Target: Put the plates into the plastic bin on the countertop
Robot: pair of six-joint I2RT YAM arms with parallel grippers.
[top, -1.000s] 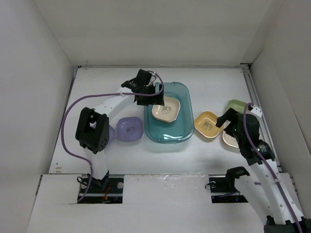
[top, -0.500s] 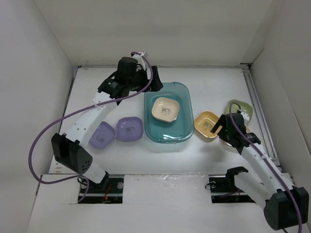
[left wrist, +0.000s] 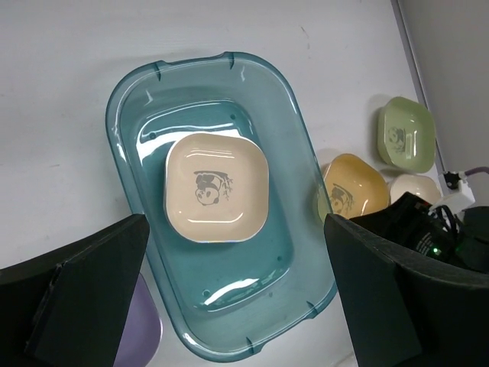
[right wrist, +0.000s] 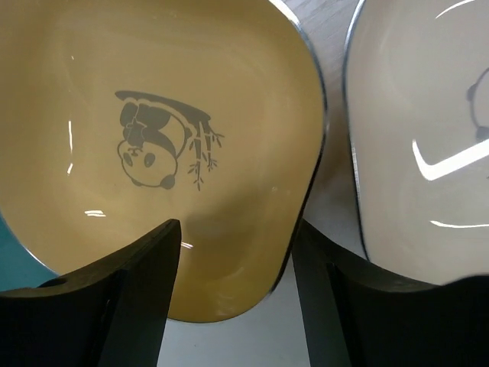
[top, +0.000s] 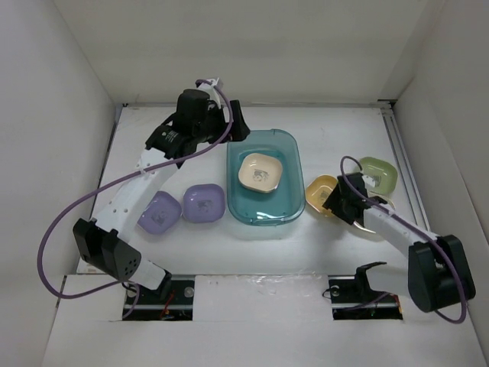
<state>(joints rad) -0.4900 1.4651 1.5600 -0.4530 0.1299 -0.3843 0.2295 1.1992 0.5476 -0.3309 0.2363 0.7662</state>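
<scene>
The yellow-orange rounded-square plastic plate (right wrist: 153,153), a panda-and-bamboo print at its centre, lies with one corner of its rim between the right fingers (right wrist: 114,306). One finger hangs over the plate's hollow and the other stands outside the rim, in the narrow strip between this plate and a second cream plate (right wrist: 428,153) just beside it. These fingers are parted, with a clear gap between them, and are not clamped on the rim. The yellow-orange plate rests on the white surface (top: 336,130) just beside the right wall of the translucent teal rectangular plastic bin (left wrist: 294,199); whether plate and bin touch cannot be told. The left fingers (left wrist: 84,298) are spread wide with nothing between them, above the bin's far left corner in the top view. Inside the bin a cream rounded-square plastic plate (left wrist: 218,187) lies flat on the floor, hollow side up, towards the far end. A pale green plate (left wrist: 405,131) sits beyond the second cream plate, near the metal rail (top: 401,160) on the right edge. Left of the bin lie a purple plate (top: 205,202), just beside it, and a second purple plate (top: 159,212) next to that. White walls (top: 229,46) enclose the surface on three sides, and a purple cable (top: 69,222) loops beside the left arm.
</scene>
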